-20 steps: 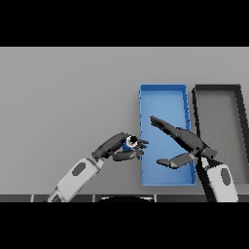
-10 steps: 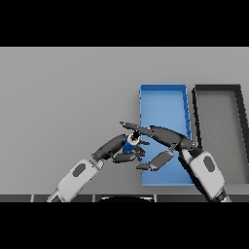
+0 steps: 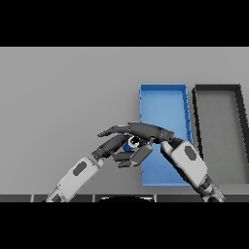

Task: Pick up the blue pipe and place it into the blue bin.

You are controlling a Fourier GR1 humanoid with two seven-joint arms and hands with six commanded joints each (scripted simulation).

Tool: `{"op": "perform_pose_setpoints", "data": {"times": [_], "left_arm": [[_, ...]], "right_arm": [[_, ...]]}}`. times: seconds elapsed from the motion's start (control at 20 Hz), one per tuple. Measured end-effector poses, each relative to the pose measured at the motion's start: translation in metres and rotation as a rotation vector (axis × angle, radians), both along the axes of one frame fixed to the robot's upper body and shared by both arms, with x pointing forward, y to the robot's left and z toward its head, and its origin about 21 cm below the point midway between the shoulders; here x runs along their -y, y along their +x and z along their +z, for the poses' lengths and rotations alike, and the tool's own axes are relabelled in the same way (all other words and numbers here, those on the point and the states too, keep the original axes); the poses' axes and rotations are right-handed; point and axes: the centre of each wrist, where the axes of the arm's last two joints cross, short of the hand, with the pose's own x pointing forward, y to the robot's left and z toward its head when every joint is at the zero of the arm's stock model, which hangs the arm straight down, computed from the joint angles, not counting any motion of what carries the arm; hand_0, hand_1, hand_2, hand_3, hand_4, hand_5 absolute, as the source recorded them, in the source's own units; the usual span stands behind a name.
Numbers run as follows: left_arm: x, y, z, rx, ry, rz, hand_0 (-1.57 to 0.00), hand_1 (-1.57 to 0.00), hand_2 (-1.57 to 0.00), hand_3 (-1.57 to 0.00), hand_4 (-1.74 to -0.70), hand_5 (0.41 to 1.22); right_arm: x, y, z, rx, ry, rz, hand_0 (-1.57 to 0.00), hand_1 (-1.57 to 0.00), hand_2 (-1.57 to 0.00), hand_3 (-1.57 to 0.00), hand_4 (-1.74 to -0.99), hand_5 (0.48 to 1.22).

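The blue pipe (image 3: 130,143) is a short blue piece with a pale end, just left of the blue bin's (image 3: 163,88) left wall and above the table. My left hand (image 3: 110,146) comes in from the lower left with its fingers curled round the pipe. My right hand (image 3: 146,131) reaches in from the lower right across the bin's near part. Its straight fingers lie over the pipe and its thumb (image 3: 137,156) sits under it. Most of the pipe is hidden between the two hands.
A black bin (image 3: 217,88) stands right beside the blue bin on its right. Grey table (image 3: 63,97) stretches to the left and behind both bins.
My right hand has swung left from over the blue bin until its fingers cover the pipe and my left hand. The left hand and the pipe have stayed about where they were.
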Motion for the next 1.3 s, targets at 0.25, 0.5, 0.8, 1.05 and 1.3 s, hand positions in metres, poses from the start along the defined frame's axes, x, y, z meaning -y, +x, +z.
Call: {"op": "perform_pose_setpoints", "data": {"times": [0.25, 0.5, 0.8, 1.05, 1.3], "left_arm": [[0.002, -0.002, 0.007, 0.025, -0.029, -0.008, -1.57, -1.56, -1.57, -1.39, -1.70, 1.221], [-0.001, -0.002, 0.004, 0.016, -0.083, -0.017, -1.57, -1.57, -1.57, -1.51, -1.73, 1.221], [-0.004, -0.001, 0.008, 0.021, -0.062, -0.024, -1.57, -1.51, -1.46, -1.47, -1.66, 1.221], [-0.009, 0.002, 0.009, 0.084, 0.019, -0.063, -0.53, -0.51, -0.49, -0.49, -1.14, 1.221], [-0.006, 0.004, 0.003, 0.123, 0.081, -0.034, -0.17, -0.17, -0.16, -0.16, -0.90, 0.836]], "right_arm": [[-0.012, 0.003, 0.003, -0.026, 0.042, 0.048, -1.21, -1.22, -1.22, -1.13, -1.474, 0.755], [-0.015, 0.001, 0.001, 0.046, 0.071, 0.081, -1.45, -1.45, -1.46, -1.43, -1.436, 1.068], [-0.018, -0.004, -0.001, 0.029, 0.110, 0.115, -1.54, -1.54, -1.54, -1.53, -1.478, 1.181], [-0.017, -0.007, 0.004, 0.039, 0.086, 0.087, -1.56, -1.56, -1.56, -1.56, -1.486, 1.208], [-0.014, -0.009, 0.002, 0.043, 0.086, 0.060, -1.57, -1.57, -1.57, -1.57, -1.488, 1.217]]}}
